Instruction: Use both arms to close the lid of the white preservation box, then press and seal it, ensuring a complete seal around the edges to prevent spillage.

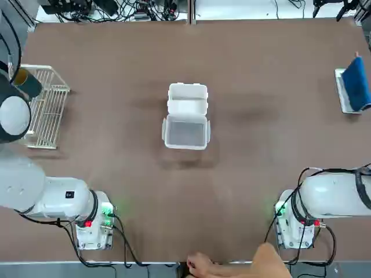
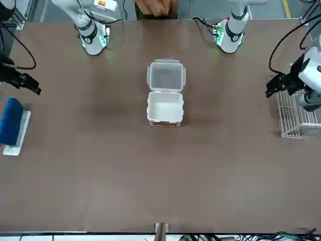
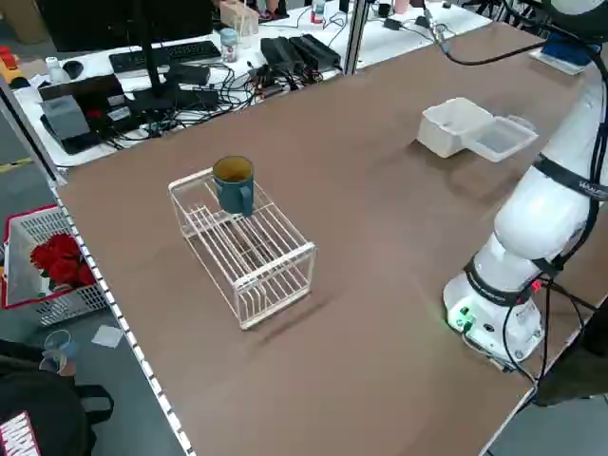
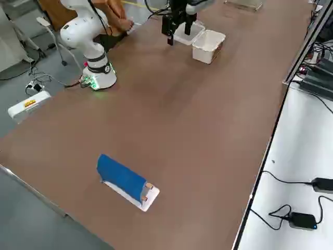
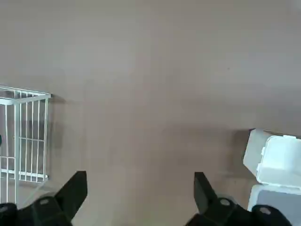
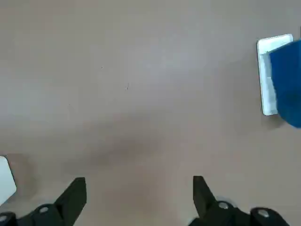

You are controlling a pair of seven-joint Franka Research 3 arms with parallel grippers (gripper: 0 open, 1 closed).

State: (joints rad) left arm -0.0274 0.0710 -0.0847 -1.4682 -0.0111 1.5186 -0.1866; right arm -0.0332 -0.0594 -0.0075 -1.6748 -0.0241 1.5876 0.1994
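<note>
Lid's (image 1: pixel 186 134) flopped open beside the box (image 1: pixel 188 99) mid-desk (image 1: pixel 249 174); left gripper (image 5: pixel 141 197) and right gripper (image 6: pixel 140 200), above the desk, are both released.

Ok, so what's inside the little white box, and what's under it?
I see nothing inside the white box, just its bare white bottom, because the lid is folded open. Under it is the table, but the box covers that spot, so I can't see it.
</note>
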